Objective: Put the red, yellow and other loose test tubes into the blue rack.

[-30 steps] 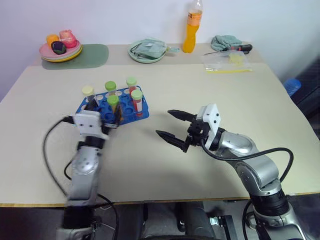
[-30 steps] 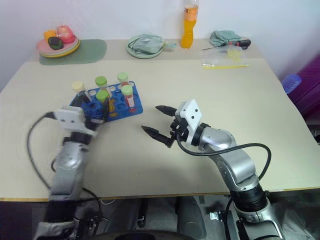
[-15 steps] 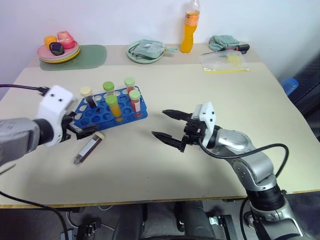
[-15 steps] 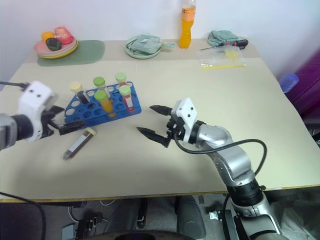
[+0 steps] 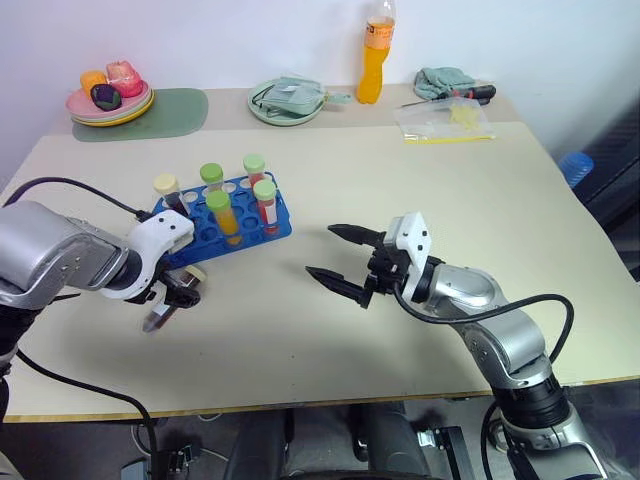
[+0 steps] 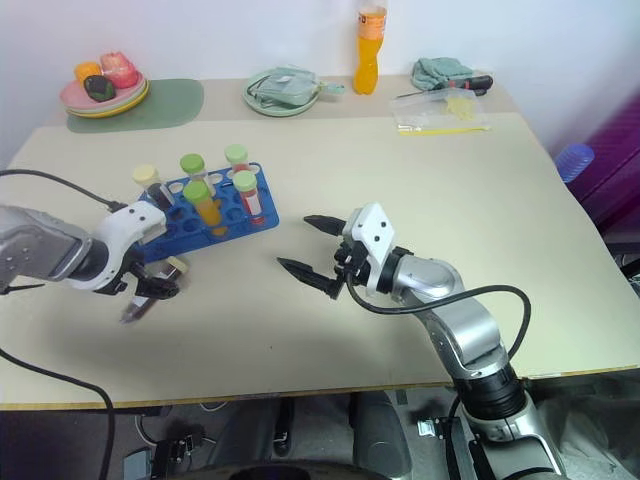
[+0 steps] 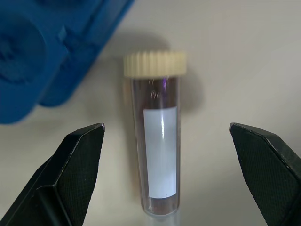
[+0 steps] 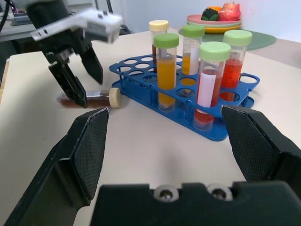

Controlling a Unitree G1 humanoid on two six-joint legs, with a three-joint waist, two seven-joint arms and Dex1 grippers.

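A dark purple-brown tube (image 7: 157, 146), cream-capped, white-labelled, is straddled by the released left gripper (image 5: 172, 297) on the beige table (image 5: 420, 190); the right gripper (image 5: 332, 255) is spread empty.

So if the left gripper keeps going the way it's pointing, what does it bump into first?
The left gripper points down at the dark tube with the cream cap, lying on the table beside the blue rack. It would probably meet that tube first, between its open fingers.

The left gripper (image 8: 77, 77) is pointing down, fingers wide apart, over a dark tube (image 8: 91, 98) lying beside the blue rack (image 8: 221, 133).
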